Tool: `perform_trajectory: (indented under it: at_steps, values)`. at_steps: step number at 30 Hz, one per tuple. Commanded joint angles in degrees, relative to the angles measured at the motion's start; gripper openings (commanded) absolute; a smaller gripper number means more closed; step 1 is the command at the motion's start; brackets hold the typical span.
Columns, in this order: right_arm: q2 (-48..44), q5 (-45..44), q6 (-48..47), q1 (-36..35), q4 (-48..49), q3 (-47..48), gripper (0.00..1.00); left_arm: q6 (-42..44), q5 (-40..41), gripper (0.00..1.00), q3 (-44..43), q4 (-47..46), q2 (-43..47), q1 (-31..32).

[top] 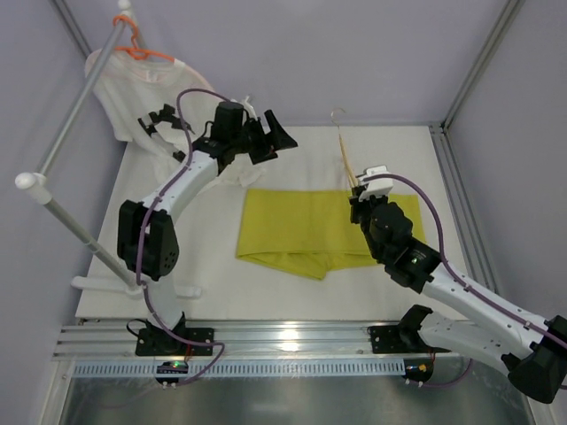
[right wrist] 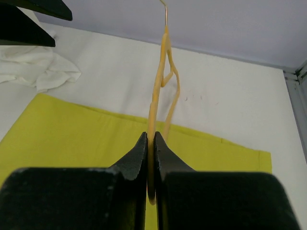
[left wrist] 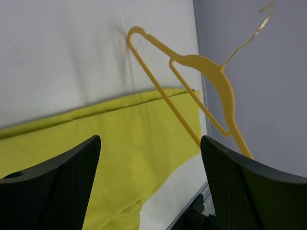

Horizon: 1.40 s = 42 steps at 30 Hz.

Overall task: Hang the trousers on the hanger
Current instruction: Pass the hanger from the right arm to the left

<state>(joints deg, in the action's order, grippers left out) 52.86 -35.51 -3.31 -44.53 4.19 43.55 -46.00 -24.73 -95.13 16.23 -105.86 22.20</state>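
I've got the right gripper (right wrist: 149, 140) clamped tight on the hanger (right wrist: 160, 81), which stands on edge over the right end of the trousers (top: 301, 230). They lie folded flat mid-table (top: 399, 150). I judge the threading hasn't started. Next, the left gripper (top: 270, 137), spread wide and empty above the far edge, must take hold of the hanger. The T-shirt (top: 133, 93) at the far left corner trails close by.

white t-shirt (top: 133, 93) with black print hangs on orange hanger (top: 144, 53) from metal rail (top: 69, 113), far left; its lower part lies crumpled on white table (top: 399, 155)
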Motion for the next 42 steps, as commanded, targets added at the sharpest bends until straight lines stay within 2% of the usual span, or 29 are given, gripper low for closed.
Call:
perform_trajectory:
  at_steps: [1, 5, 10, 16, 26, 33, 36, 37, 39, 40, 42]
  values:
    - [-5.83, 1.49, 7.96, -0.11, -1.89, -5.48, 0.04, 2.31, -3.4, 0.84, -1.72, -4.89, -2.59, 2.58]
    - [-10.14, 4.3, 14.1, -0.2, -3.39, -11.45, 0.04, 3.03, -1.11, 0.85, -0.67, -9.08, -3.47, 4.61]
    - [-9.8, 8.17, 20.53, -0.38, -1.03, -17.17, 0.04, 3.36, -0.5, 0.85, 1.44, -15.08, -1.9, 7.24]
    - [-9.36, 8.61, 24.75, -1.43, 2.93, -23.15, 0.04, 10.04, 8.18, 0.87, 1.18, -11.94, -0.22, 10.5]
    - [-4.35, 2.47, 24.94, -6.88, 4.6, -24.13, 0.04, 12.6, 12.33, 0.84, 0.83, -11.57, -1.27, 13.22]
    - [0.3, 0.0, 24.58, -9.96, 5.22, -23.25, 0.04, 13.74, 18.83, 0.77, -8.29, -2.63, -5.84, 15.5]
    - [3.38, -2.53, 25.28, -11.19, 4.61, -22.11, 0.04, 13.05, 21.29, 0.7, -10.07, 0.2, -7.69, 16.12]
    - [3.91, -3.07, 25.37, -11.62, 4.78, -22.02, 0.04, 12.26, 22.26, 0.61, -9.99, 0.82, -7.69, 16.12]
    - [4.97, -3.6, 25.89, -12.16, 4.87, -22.1, 0.04, 10.5, 24.19, 0.5, -10.25, 2.48, -7.78, 16.12]
    - [5.32, -4.13, 26.16, -12.24, 4.87, -22.02, 0.04, 8.84, 27.08, 0.4, -10.51, 4.41, -7.87, 16.21]
    - [6.29, -4.74, 26.95, -12.68, 4.95, -22.1, 0.04, 6.63, 28.42, 0.26, -11.39, 6.26, -8.3, 16.21]
